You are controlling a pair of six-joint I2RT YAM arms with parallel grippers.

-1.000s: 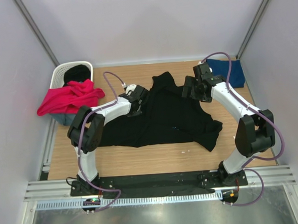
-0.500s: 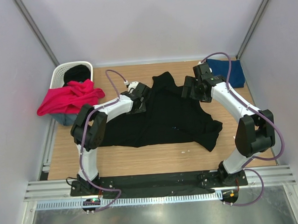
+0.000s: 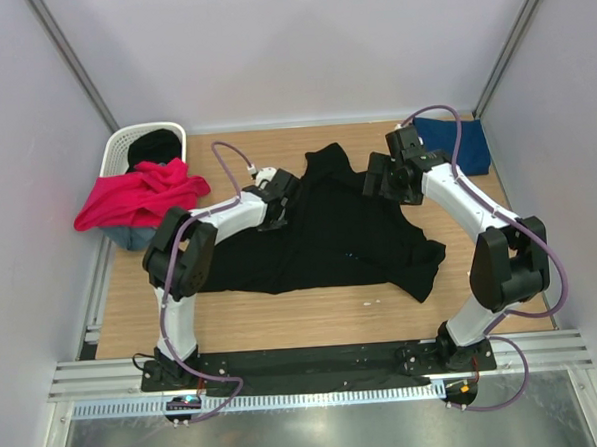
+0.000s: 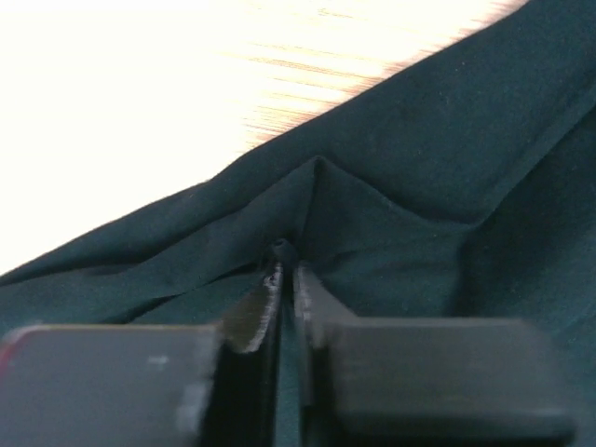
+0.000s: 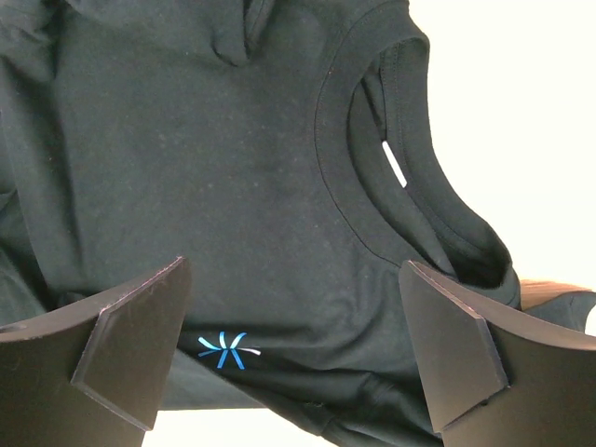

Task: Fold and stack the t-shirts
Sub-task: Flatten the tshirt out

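Compared with one second ago, the left end effector is sitting slightly farther along the black t-shirt, while the right end effector is holding its place. The black t-shirt is lying spread across the middle of the bench.

Only the left wrist view is showing the left fingers nearly closed, pinching a raised fold of the black cloth. Only the right wrist view is showing the right fingers spread wide, hanging above the collar and a small blue chest mark.

The white laundry basket is holding dark cloth, and the magenta-red t-shirt is draping over its near rim. The navy t-shirt is lying at the far right corner.
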